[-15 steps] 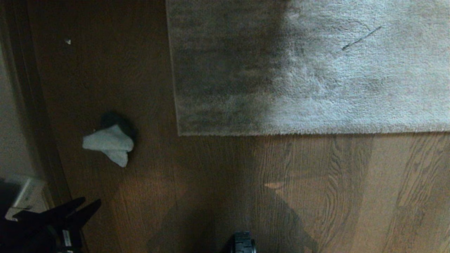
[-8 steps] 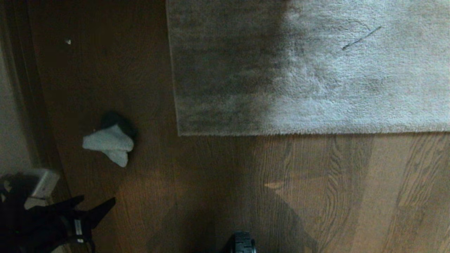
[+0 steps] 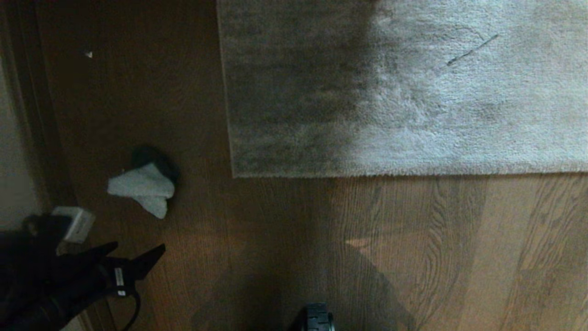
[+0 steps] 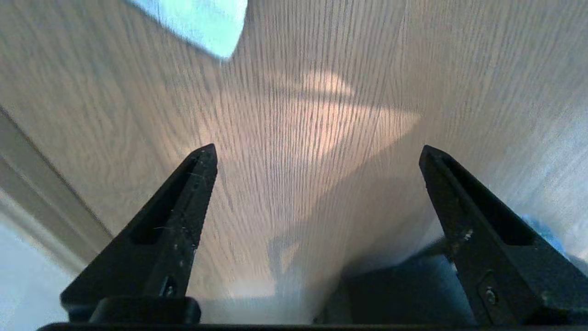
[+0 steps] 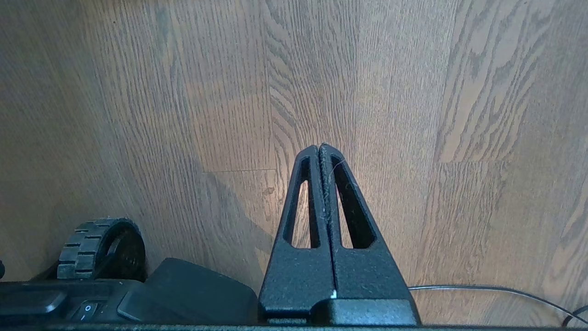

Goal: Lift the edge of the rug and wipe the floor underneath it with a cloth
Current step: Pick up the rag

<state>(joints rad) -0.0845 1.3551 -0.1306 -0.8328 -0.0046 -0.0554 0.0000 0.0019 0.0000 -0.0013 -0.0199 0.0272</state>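
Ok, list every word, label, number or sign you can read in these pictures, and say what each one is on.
No text can be read anywhere.
White label on the left gripper, seen in the head view: too small and blurred to read.
Rocker switch on the robot's base, right wrist view: bears a circle and a bar mark, no words.
The cloth, the rug edge and the floor: no print at all.
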